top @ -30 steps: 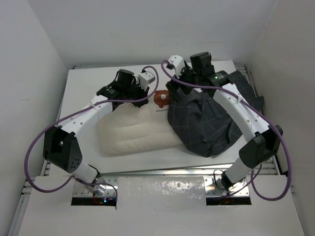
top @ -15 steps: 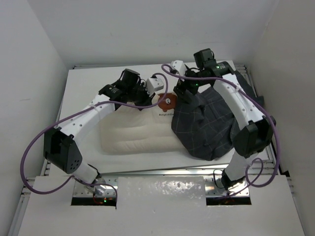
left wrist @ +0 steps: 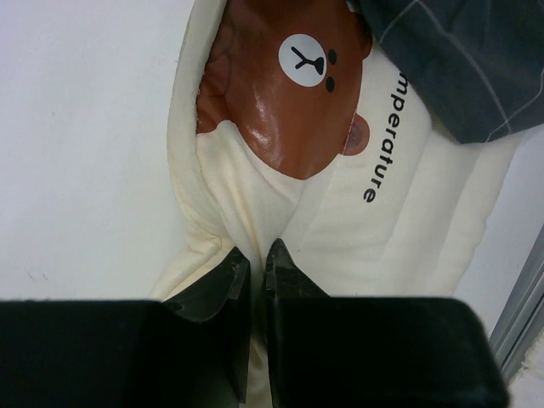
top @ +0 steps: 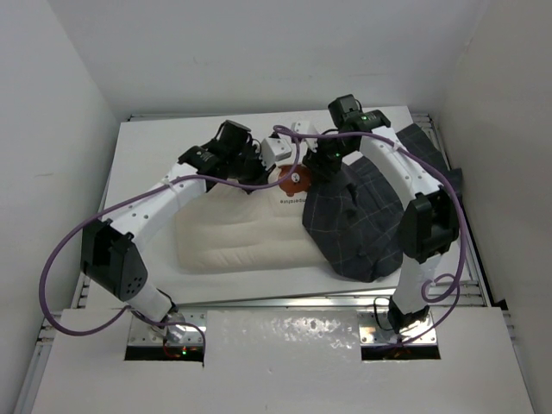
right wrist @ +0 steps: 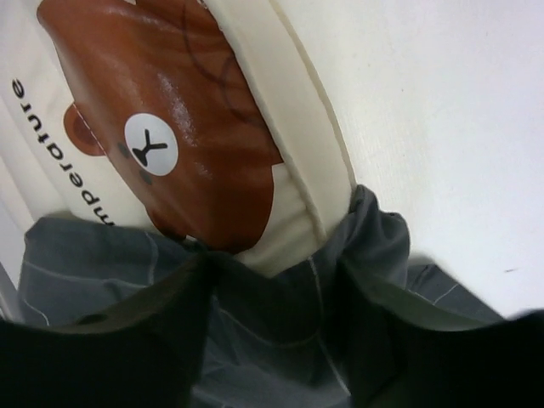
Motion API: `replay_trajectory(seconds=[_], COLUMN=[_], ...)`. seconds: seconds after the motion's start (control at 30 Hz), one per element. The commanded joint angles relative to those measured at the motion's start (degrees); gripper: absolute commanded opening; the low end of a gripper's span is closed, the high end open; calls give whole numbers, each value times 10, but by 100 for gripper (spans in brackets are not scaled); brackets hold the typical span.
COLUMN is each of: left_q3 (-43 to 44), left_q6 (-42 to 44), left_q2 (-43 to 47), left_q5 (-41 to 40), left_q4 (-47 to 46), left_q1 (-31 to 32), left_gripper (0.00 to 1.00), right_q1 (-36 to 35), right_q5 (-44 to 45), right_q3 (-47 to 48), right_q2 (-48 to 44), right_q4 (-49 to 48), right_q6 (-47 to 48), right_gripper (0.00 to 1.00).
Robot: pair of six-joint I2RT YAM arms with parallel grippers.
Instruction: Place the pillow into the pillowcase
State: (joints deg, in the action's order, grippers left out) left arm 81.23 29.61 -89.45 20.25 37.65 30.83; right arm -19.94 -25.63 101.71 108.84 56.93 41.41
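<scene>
**On the white table [top: 147,147], the mouth of the case is being worked over the pillow's end**

Plain white walls [top: 259,52] close in the table on three sides. It carries only the two task items and the arms reaching over them.

The pillow [top: 233,241] is the biggest thing here. It lies across the middle and left of the table, its far edge held up, long side towards the arm bases. Its right end is under the pillowcase [top: 362,224], a dark checked heap slumped on the right. Most of the pillow is bare, so I judge the job to be at an early stage.

Both arms meet at the pillow's far edge, right where cream cloth gives way to grey. The left gripper [left wrist: 252,255] has its jaws nearly together on a raised fold of the pillow's edge. That is probably to pin the pillow so it cannot slide while the case is drawn along it.

The right gripper [right wrist: 272,280] has its fingers standing apart on either side of the bunched hem of the case. They are still closing and do not yet pinch the cloth.

The brown bear print [left wrist: 280,85] sits just outside the hem, with the dark lettering [left wrist: 384,136] beside it partly covered. Together they show how far the opening reaches.
</scene>
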Motion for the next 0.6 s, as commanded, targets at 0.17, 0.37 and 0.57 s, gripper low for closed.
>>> replay_trajectory(seconds=[0.17,0.37,0.57], left_q3=[55,64,109], left_q6=[23,19,0], left_q2=[0,-15,-37], left_q5=[17,1,-81], left_q4=[-38,-49,-79], left_q1=[21,27,27], left_gripper=[0,0,0], right_q1=[3,0,1], right_q5=[-35,6,71], right_q3=[-21,-64,-166], right_q2=[14,-38,-142], right_q4=[9,-93,-334], right_q6=[1,-119,-227], right_gripper=[26,0,0])
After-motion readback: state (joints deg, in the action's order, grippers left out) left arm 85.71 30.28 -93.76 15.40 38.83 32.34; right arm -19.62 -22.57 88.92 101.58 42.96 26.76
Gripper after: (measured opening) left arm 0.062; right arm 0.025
